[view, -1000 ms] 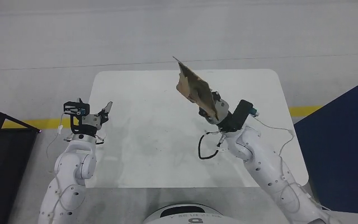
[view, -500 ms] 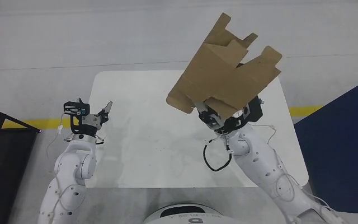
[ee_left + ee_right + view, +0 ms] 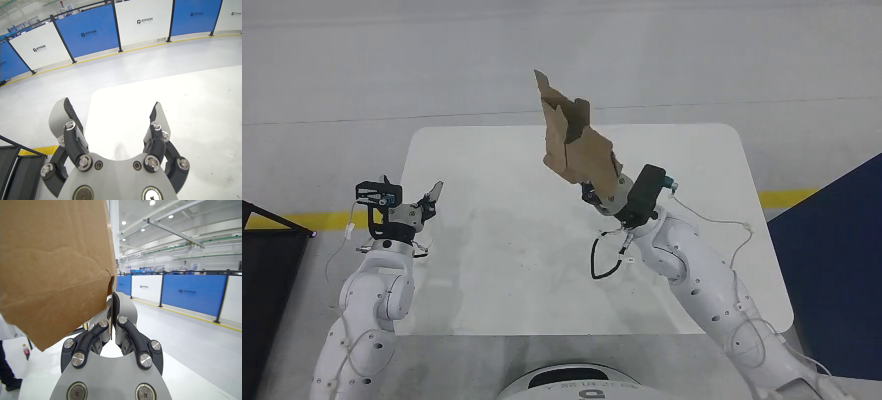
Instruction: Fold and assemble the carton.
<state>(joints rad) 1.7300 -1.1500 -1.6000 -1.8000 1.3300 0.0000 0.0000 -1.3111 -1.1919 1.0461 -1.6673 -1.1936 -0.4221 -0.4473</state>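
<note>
At the left edge of the white rounded-corner table (image 3: 492,260), the left gripper (image 3: 430,195) hangs well above the surface, jaws spread wide with nothing between the ribbed black pads (image 3: 72,111). Right of centre, the flattened brown corrugated cardboard carton (image 3: 577,150) stands lifted off the table, tilted, its notched flaps pointing toward the far edge. The right gripper (image 3: 604,197) grips the carton's lower edge: in the right wrist view its jaws (image 3: 113,302) are closed narrowly on a thin cardboard panel (image 3: 56,266). A black cable (image 3: 598,268) loops beneath that wrist.
</note>
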